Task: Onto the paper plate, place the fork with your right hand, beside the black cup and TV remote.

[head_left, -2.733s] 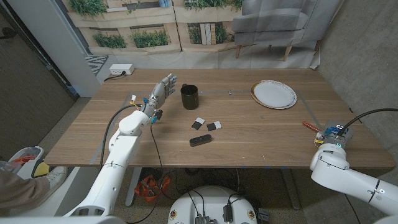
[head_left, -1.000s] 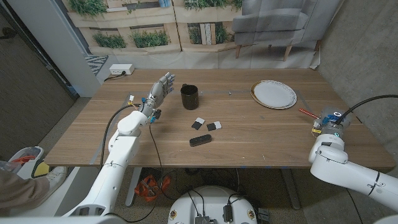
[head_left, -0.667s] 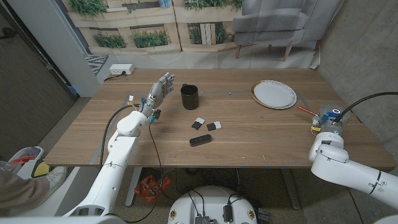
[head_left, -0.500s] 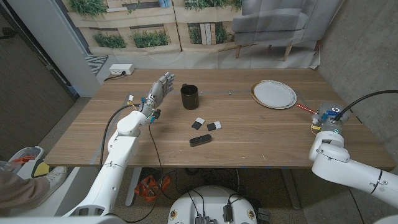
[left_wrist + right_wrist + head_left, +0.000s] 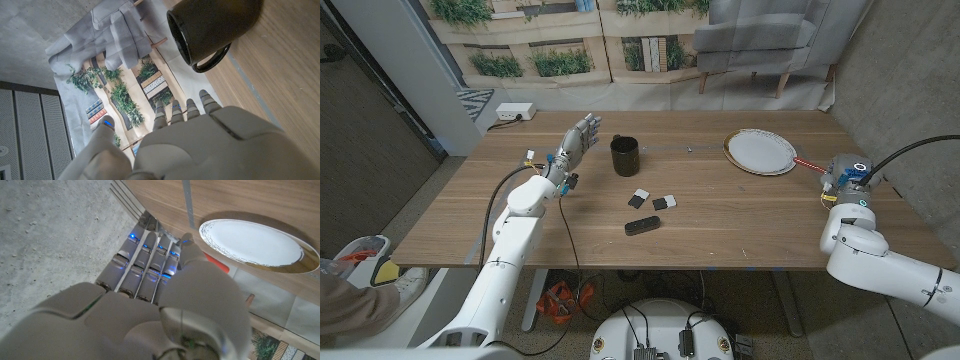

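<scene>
The wooden table (image 5: 720,215) carries everything, with the robot's two arms coming in from the near corners. The left hand (image 5: 576,143) stands upright over the far left part of the table, fingers apart and holding nothing, just beside the black cup (image 5: 625,156); in the left wrist view that cup (image 5: 212,27) lies ahead of the fingertips, handle toward the hand. The right hand (image 5: 842,176) is at the table's right edge, fingers curled around the fork (image 5: 810,165), whose red end points toward the paper plate (image 5: 760,151) and stops just short of its rim. In the right wrist view the plate (image 5: 252,242) lies beyond the closed fingers (image 5: 150,255), a bit of red (image 5: 216,263) showing between them. The TV remote (image 5: 642,225) lies near the middle, well apart from the plate, with two small black-and-white blocks (image 5: 652,200) between it and the cup.
</scene>
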### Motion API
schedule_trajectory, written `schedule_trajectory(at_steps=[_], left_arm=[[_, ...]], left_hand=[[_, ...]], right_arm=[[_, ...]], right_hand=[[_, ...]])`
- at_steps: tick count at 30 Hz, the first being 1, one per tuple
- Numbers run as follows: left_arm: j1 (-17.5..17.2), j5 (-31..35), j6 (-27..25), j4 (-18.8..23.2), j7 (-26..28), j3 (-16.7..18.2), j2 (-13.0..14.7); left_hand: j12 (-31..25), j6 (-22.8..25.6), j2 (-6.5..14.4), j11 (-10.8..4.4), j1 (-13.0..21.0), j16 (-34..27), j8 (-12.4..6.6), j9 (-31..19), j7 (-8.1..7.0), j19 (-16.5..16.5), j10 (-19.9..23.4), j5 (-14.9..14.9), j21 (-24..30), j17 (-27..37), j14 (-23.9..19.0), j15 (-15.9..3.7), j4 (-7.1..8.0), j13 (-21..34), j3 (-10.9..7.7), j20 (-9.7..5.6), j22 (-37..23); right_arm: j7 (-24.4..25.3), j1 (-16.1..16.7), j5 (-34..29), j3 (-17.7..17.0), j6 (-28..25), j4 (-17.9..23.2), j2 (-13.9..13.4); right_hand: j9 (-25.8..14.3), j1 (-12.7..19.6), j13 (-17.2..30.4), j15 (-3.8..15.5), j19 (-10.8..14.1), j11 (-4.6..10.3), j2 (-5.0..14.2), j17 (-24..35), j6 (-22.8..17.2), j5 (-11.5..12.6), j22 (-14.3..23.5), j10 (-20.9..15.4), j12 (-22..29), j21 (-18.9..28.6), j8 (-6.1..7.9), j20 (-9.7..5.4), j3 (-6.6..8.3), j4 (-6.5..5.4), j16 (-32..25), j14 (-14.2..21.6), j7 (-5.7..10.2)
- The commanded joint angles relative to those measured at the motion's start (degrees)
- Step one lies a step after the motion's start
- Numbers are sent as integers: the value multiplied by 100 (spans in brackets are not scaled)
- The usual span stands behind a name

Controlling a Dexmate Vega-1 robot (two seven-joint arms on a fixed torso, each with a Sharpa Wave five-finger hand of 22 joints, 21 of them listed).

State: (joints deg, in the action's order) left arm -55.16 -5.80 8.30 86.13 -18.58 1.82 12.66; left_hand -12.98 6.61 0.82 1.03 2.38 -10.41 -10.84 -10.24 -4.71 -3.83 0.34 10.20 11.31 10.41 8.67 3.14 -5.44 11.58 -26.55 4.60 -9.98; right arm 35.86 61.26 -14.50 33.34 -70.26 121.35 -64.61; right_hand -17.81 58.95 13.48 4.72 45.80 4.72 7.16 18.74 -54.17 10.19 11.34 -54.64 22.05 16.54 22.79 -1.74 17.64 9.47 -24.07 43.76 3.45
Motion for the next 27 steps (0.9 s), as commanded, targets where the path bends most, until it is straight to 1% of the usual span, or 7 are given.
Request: schedule_trajectory(at_steps=[1,5,10,14,22,23,27], left_arm=[[55,33,-78,94,-26,-28,31],[61,41,-97,143,-10,-24,33],[46,36,-128,184,-12,-22,36],[9,17,-116,189,4,-9,15],[-105,13,-116,298,31,19,15],[-119,19,-111,317,32,22,21],[-180,22,-130,395,59,41,22]], left_hand=[[-18,48,51,32,18,-35,-16,-21,12,0,24,-3,-12,12,50,11,-12,21,16,38,-17],[-16,48,52,38,18,-35,-15,-21,13,0,20,-3,-12,12,51,12,-13,21,16,41,-17],[-15,50,53,40,18,-35,-15,-21,12,-1,18,-4,-12,12,52,15,-13,21,17,40,-17],[-13,54,53,39,18,-35,-15,-22,13,0,14,-4,-12,12,52,17,-14,21,18,38,-17],[-13,53,53,44,18,-35,-13,-22,12,2,14,-4,-12,12,53,14,-15,21,21,34,-17],[-15,53,53,46,18,-35,-13,-22,11,1,17,-4,-12,12,53,14,-15,21,21,35,-17],[-13,51,52,36,17,-34,-11,-22,10,3,14,-4,-11,12,55,14,-16,21,23,33,-17]], right_arm=[[-75,-140,-92,54,247,-32,-131],[-75,-192,-131,67,343,-53,-150],[-95,-273,-202,109,395,-39,-169],[-166,-346,-257,163,481,-15,-249],[-223,-463,-372,261,571,-9,-265],[-223,-471,-380,264,594,-13,-268],[-250,-511,-417,282,673,-19,-297]], right_hand=[[-216,43,7,832,26,8,19,17,-105,30,33,-62,23,45,73,-8,11,-38,-4,90,66],[-216,50,8,831,21,-9,16,19,-134,30,36,-86,32,50,84,-8,6,-37,-1,97,58],[-220,51,9,827,18,5,17,21,-130,29,40,-93,33,57,84,-10,0,-42,1,109,62],[-220,55,11,828,20,2,19,22,-129,30,42,-98,35,64,83,-11,-1,-43,7,114,62],[-220,56,12,825,16,-1,14,22,-135,29,46,-105,35,75,84,-12,-8,-48,22,121,61],[-219,54,14,824,15,24,12,26,-134,28,47,-104,36,77,83,-13,-12,-49,18,129,64],[-217,52,14,821,13,9,11,26,-137,28,49,-100,33,82,82,-14,-16,-53,27,131,69]])
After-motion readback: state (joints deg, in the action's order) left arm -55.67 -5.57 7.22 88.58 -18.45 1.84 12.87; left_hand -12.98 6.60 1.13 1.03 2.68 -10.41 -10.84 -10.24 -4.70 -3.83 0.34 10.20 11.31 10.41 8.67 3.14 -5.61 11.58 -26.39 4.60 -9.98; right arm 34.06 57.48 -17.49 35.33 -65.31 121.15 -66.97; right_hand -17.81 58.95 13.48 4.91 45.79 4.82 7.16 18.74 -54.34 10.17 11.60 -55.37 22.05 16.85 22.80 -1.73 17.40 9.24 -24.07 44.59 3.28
